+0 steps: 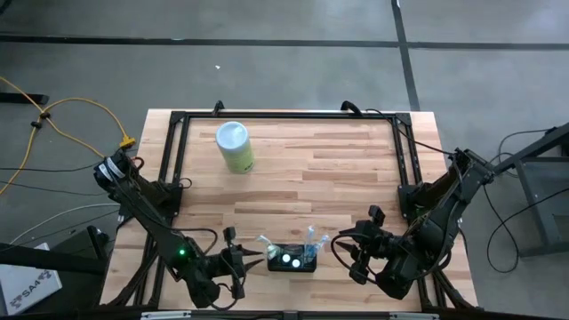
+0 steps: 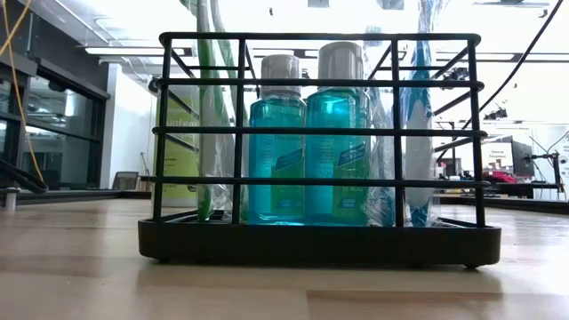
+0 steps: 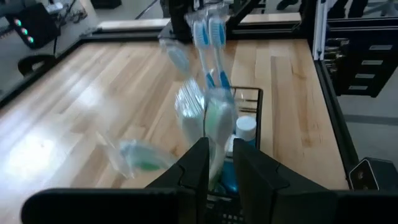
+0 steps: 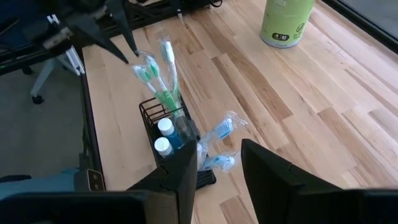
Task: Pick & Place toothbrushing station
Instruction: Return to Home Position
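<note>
The toothbrushing station (image 1: 293, 260) is a black wire rack on a solid black base (image 2: 320, 242), standing near the table's front edge. It holds two blue bottles (image 2: 307, 151) with pale caps and wrapped toothbrushes, green ones (image 4: 158, 81) at its left end and blue ones (image 4: 221, 130) at its right end. My left gripper (image 1: 247, 260) is just left of the rack, its fingers (image 3: 199, 165) a little apart and pointing at the green toothbrush wrap (image 3: 211, 118). My right gripper (image 1: 348, 253) is open and empty just right of the rack (image 4: 152, 112).
A pale green cylinder with a whitish top (image 1: 235, 147) stands toward the back of the table, a little left of centre, and also shows in the right wrist view (image 4: 286, 22). A black frame (image 1: 284, 116) runs around the wooden tabletop. Bare wood lies between the cylinder and the rack.
</note>
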`<move>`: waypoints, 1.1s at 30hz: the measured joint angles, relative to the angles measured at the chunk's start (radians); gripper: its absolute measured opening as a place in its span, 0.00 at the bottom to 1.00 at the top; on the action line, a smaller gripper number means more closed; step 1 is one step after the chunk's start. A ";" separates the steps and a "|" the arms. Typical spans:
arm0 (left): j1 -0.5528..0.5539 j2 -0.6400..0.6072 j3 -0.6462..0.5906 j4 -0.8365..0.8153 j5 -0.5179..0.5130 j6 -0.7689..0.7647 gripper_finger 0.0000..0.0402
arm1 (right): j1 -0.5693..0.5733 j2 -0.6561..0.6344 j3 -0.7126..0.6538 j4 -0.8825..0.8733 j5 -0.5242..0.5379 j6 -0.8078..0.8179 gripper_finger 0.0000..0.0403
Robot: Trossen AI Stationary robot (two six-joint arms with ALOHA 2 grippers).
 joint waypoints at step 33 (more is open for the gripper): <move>0.018 -0.099 0.000 0.001 0.011 0.286 0.17 | 0.000 0.000 0.000 0.052 0.076 -0.014 0.29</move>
